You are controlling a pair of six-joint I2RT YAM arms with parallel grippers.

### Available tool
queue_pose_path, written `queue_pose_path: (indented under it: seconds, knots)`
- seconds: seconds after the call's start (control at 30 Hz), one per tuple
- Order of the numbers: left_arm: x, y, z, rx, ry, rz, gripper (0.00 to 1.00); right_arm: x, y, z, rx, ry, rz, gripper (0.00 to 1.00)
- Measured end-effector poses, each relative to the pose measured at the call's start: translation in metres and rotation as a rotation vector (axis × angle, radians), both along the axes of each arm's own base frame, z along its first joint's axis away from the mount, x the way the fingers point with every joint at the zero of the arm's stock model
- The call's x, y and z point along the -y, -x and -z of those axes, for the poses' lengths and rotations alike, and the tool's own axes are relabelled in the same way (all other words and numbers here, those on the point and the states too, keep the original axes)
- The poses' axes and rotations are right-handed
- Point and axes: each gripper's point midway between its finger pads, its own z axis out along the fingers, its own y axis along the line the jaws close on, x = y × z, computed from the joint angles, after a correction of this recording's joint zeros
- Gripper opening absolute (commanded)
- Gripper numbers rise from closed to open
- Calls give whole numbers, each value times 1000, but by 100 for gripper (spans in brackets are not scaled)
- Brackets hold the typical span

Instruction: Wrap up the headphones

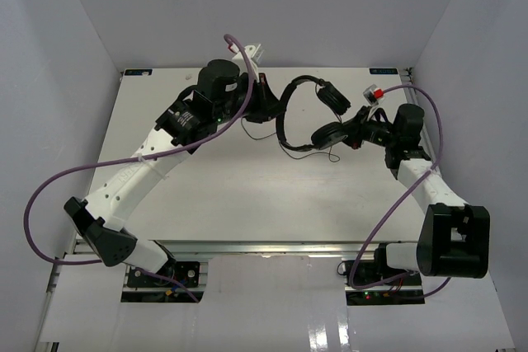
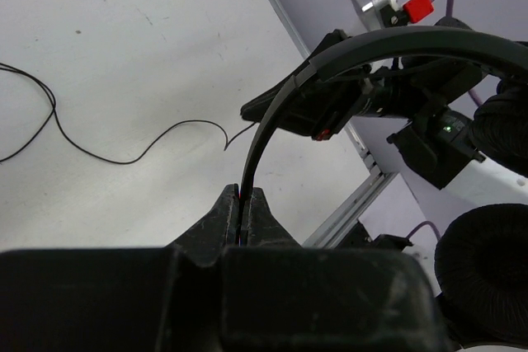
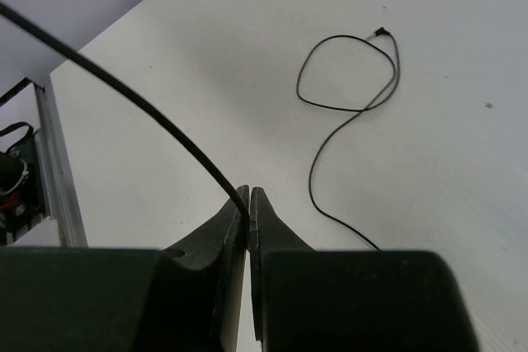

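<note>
You look down on a white table (image 1: 247,204) in the middle of the frame. Plain pale lilac-grey walls box it in: a back wall (image 1: 264,6) across the top, a left wall (image 1: 41,121) and a right wall (image 1: 487,80) slanting inward. A metal rail (image 1: 272,246) runs along the table's lower edge. Below it, a glossy white surface (image 1: 272,311) shows soft reflected light at bottom centre.

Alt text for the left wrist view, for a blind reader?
The left pincer is shut on the headphones by their thin headband, which arcs up to the right. One padded earcup shows at lower right; the thin black cord trails over the white table.
</note>
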Motion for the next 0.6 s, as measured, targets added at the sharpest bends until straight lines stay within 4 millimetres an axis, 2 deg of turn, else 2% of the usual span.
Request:
queue_pose_path:
  seconds: [0.2, 0.47, 0.6]
  knots:
    - [11, -12, -22, -7, 79, -34, 0, -41, 19, -3, 11, -26, -149, 11]
    - [13, -21, -64, 44, 161, -72, 0, -80, 12, -12, -15, -75, -268, 22]
    - [8, -21, -82, 72, 186, -92, 0, -94, 16, -12, -24, -109, -323, 28]
